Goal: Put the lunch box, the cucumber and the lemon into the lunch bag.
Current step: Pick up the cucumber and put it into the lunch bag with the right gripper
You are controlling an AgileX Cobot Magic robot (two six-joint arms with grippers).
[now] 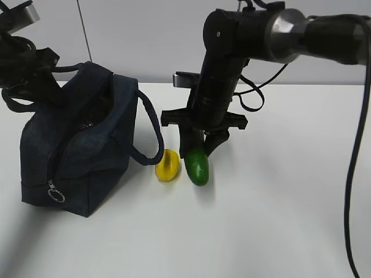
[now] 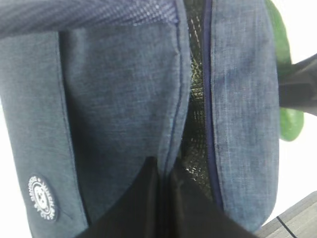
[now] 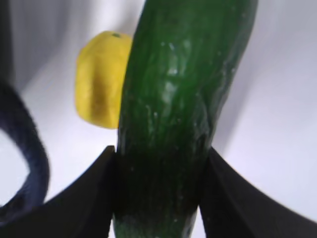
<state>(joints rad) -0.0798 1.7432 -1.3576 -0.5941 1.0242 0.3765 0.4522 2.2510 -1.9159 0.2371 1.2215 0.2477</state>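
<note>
Our right gripper (image 3: 158, 193) has its jaws closed around the cucumber (image 1: 197, 165), which is held above the table just beside the lemon (image 1: 167, 165). Our left gripper (image 2: 166, 198) pinches the lunch bag (image 1: 75, 145) rim, apparently. The opening looks narrow, so the cucumber could snag on it.

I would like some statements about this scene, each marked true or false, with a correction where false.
1. The right gripper has its fingers on both sides of the glossy dark green cucumber. True.
2. The small bright yellow lemon is inside the boxy dark navy fabric lunch bag. False: it lies on the white table beside the cucumber.
3. The bag's zipper is open at the top. True.
4. The left gripper holds the lemon. False: it pinches the bag's opening edge.
</note>
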